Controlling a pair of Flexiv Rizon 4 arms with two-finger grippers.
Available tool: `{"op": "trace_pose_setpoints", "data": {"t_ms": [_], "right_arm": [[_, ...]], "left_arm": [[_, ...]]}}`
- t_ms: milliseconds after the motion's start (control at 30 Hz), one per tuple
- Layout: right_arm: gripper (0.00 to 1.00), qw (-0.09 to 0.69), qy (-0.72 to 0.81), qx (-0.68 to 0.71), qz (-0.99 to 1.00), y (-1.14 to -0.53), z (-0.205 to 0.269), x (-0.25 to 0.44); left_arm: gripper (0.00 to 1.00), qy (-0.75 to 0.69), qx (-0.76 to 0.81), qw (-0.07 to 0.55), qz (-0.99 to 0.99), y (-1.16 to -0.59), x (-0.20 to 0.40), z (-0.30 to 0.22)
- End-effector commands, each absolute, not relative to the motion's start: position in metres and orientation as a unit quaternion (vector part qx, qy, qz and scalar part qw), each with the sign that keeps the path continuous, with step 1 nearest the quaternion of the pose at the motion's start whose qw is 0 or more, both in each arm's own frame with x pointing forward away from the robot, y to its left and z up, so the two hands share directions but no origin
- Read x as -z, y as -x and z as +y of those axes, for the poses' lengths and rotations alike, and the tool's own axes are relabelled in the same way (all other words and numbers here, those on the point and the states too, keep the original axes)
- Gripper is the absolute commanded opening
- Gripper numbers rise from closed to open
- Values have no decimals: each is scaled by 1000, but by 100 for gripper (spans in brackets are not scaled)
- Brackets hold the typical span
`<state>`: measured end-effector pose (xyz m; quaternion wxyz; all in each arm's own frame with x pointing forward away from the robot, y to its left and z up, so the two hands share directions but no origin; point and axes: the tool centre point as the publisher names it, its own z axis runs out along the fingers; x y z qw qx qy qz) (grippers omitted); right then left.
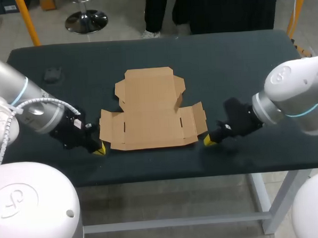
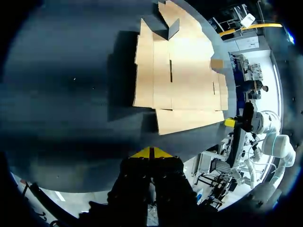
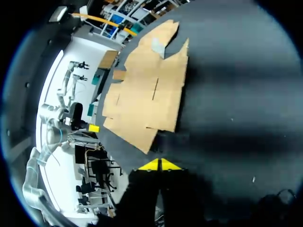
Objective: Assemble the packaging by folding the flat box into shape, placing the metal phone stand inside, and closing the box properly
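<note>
While the flat cardboard box [image 1: 151, 114] lies unfolded on the table [image 1: 241, 66], its long axis is flanked by the left gripper [image 1: 99, 150] and right gripper [image 1: 208, 141], each just beside a near corner, equally close, fingertips pressed together.

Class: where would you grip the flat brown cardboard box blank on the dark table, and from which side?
Probably its side flaps: the flat brown cardboard box blank lies flat on the dark table, so only edges offer purchase. Its left flap faces the left tool; come in low from there.
</note>
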<state>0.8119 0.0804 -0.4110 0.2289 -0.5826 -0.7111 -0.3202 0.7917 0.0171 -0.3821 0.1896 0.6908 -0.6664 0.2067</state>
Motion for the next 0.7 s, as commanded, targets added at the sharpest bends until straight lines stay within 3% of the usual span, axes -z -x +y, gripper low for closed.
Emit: {"op": "trace_pose_setpoints", "data": {"t_ms": [33, 700], "right_arm": [[0, 232, 581, 318, -712, -820, 88, 418], [0, 235, 614, 315, -685, -826, 98, 420]], "left_arm": [[0, -690, -200, 195, -667, -798, 388, 15], [0, -694, -192, 197, -666, -798, 394, 12]]}}
